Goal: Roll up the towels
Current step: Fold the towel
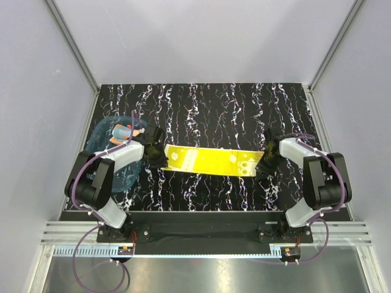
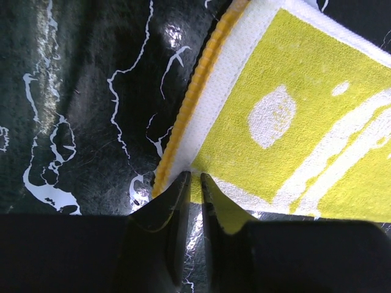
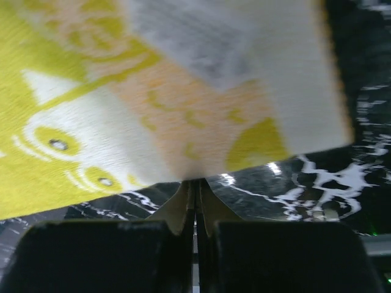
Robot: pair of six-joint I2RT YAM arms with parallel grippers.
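Looking at the top view: the yellow towel lies as a long strip across mid-frame on the black marbled table. The left gripper is at its left end and the right gripper at its right end. The orange-pink towel sits bunched in the teal tray, left of centre beside the left arm. Only this view shows those two.

The print reads as shapes, not letters:
- **Left wrist view:** a white oval and white stripes on yellow, plus a ribbed orange hem that the top view is too small to show.
- **Right wrist view:** ringed, eye-like dots at lower left. It is blurred, and the towel's white border is at upper right.

Left fingers are nearly closed, with a thin slit and the towel's corner caught in it. Right fingers are pressed together at the towel's near edge, and the cloth there is raised off the table, so it looks pinched. The top view can't show either grip, since the wrists cover the tips.
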